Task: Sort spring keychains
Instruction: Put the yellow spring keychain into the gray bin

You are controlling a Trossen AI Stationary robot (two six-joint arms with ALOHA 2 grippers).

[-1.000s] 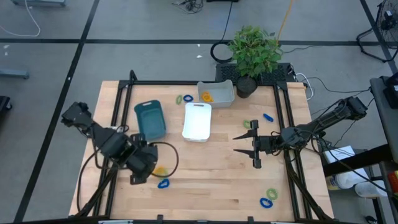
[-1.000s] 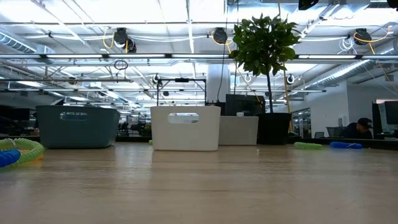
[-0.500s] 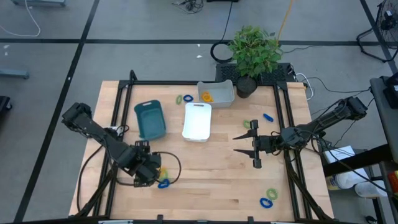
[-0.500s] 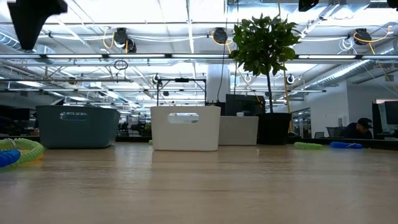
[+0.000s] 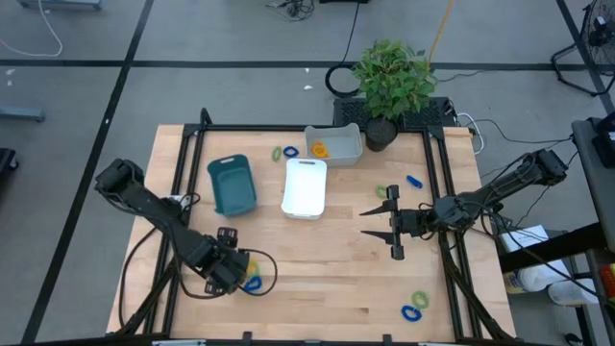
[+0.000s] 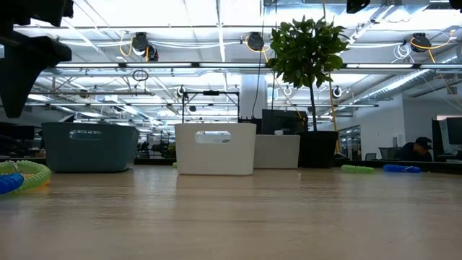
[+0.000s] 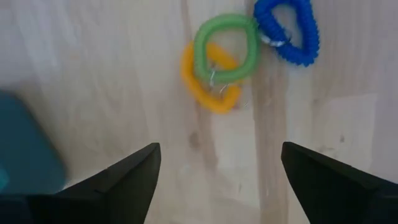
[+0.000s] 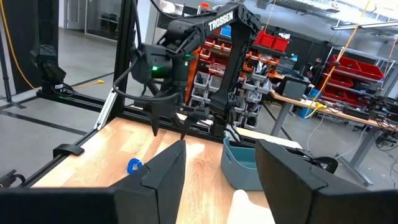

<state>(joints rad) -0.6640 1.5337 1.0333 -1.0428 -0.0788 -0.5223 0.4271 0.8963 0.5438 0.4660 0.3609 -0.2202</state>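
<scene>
My left gripper (image 5: pixel 227 272) (image 7: pixel 217 186) is open and hovers over the near-left of the table, pointing down at three keychains lying flat. A green loop (image 7: pixel 225 48) overlaps a yellow one (image 7: pixel 208 87), and a blue one (image 7: pixel 288 31) lies beside them; the fingers touch none of them. In the low view it shows as a dark shape (image 6: pixel 29 58) above that cluster (image 6: pixel 20 175). My right gripper (image 5: pixel 365 223) (image 8: pixel 217 186) waits open above the table's right half. More loops lie near the grey tray (image 5: pixel 283 152), at mid-right (image 5: pixel 414 180) and near-right (image 5: pixel 415 307).
A teal tray (image 5: pixel 233 185), a white tray (image 5: pixel 305 187) and a grey tray (image 5: pixel 334 142) holding an orange loop stand at the far middle. A potted plant (image 5: pixel 389 77) stands at the far edge. A black cable (image 5: pixel 259 252) loops beside my left gripper. Bare wood lies between the arms.
My left gripper has moved toward the table's near edge and come down over the green, yellow and blue keychains; in the low view it has dropped into the picture from above. It has stayed open. The keychains have not moved.
</scene>
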